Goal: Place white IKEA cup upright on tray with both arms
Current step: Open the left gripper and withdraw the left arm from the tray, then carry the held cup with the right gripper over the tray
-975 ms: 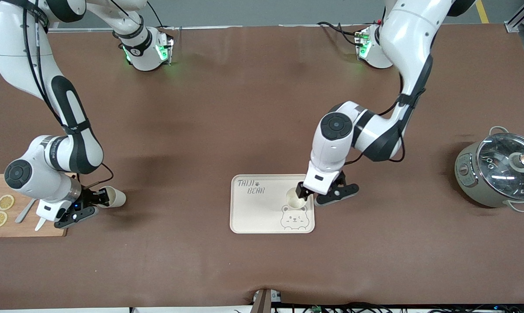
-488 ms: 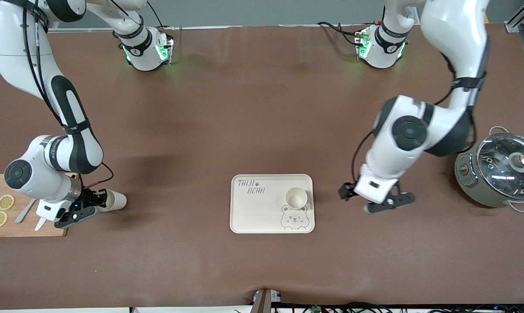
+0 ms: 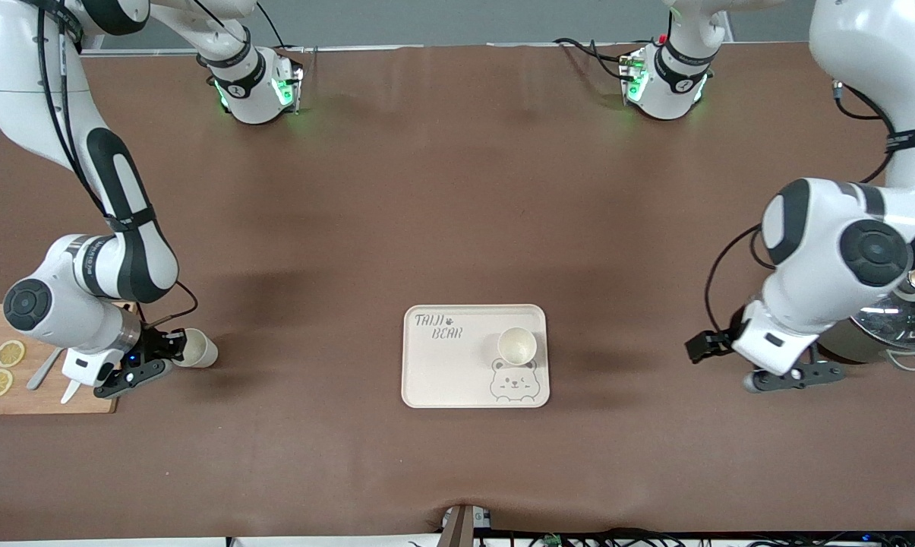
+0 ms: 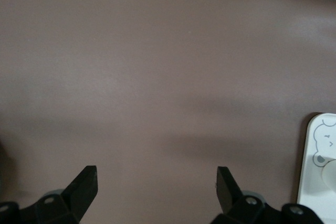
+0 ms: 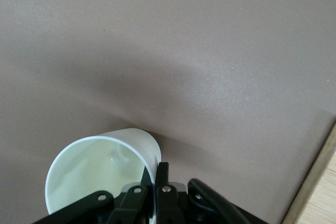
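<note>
The cup on the tray (image 3: 517,346) stands upright with its mouth up, in the tray (image 3: 442,380) at the part toward the left arm's end, just above the bear drawing. Nothing touches it, so this half of the job looks done.

A second cup (image 3: 197,348) is at the right arm's end of the counter (image 3: 457,228), well apart from the tray and just beside the cutting board (image 3: 17,399). It lies tilted on its side. The right gripper (image 3: 152,357) has its fingers closed on the rim of this cup, one finger inside the mouth, as the right wrist view shows (image 5: 100,177). I judge that this cup must yet be lifted, carried to the tray and set upright.

The left gripper (image 3: 746,365) is over bare counter between the tray and the pot (image 3: 894,323), with fingers spread wide and holding nothing (image 4: 157,184).
</note>
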Tool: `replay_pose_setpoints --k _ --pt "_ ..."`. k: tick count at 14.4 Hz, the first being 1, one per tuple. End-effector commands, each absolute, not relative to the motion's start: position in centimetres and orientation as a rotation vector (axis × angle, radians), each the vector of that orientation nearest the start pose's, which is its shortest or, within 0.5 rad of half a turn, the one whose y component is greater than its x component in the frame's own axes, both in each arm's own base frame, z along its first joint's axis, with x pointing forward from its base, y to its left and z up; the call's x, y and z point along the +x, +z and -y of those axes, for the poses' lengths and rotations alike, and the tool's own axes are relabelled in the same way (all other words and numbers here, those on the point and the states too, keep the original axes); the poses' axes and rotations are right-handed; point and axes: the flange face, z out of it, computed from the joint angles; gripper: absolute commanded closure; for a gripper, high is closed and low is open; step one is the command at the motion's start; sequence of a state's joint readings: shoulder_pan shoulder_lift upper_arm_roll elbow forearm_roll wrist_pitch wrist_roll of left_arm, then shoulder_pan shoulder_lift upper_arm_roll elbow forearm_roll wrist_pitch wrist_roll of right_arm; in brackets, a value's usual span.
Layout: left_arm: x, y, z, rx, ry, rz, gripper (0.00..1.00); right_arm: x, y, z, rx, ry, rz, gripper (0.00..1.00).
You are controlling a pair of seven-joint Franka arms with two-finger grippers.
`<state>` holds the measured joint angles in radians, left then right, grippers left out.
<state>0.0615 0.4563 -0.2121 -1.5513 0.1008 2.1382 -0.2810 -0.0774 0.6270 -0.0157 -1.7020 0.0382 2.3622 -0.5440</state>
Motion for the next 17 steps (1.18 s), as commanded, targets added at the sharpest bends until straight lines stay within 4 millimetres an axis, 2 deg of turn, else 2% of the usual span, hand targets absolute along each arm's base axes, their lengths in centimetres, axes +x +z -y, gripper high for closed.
replay_pose_setpoints --k 1,4,6,7,8,11,12,14,17 --pt "67.9 43.1 6.2 -3.209 -0.18 0.145 0.0 68.0 24.5 5.1 -3.047 -0.06 0.678 1.0" --pt "66.1 46.8 5.4 -3.198 -0.124 0.137 0.0 69.2 27.5 3.7 -3.032 0.026 0.622 1.0" --pt "64.8 49.5 4.4 -3.202 -0.091 0.179 0.0 70.0 30.2 1.3 -3.044 0.074 0.515 1.0" --pt "63.8 50.9 5.1 -3.203 -0.065 0.168 0.0 70.4 32.4 -0.1 -3.055 0.071 0.452 1.0" --pt "62.8 52.5 4.7 -3.205 -0.042 0.187 0.0 70.7 33.9 -1.7 -3.063 0.073 0.389 1.0" --pt "59.9 56.5 5.6 -3.237 0.0 0.159 0.0 71.3 38.0 -8.6 -3.007 0.041 0.167 1.0" --pt "59.0 57.9 6.4 -3.237 -0.006 0.138 0.0 71.3 38.9 -10.3 -2.996 0.048 0.085 1.0" --pt "57.8 60.0 7.3 -3.24 -0.049 0.115 0.0 71.2 40.6 -15.4 -2.994 0.008 -0.027 1.0" --pt "56.7 63.3 7.9 -3.244 -0.125 0.083 0.0 71.0 40.7 -21.6 -2.971 -0.023 -0.222 1.0"
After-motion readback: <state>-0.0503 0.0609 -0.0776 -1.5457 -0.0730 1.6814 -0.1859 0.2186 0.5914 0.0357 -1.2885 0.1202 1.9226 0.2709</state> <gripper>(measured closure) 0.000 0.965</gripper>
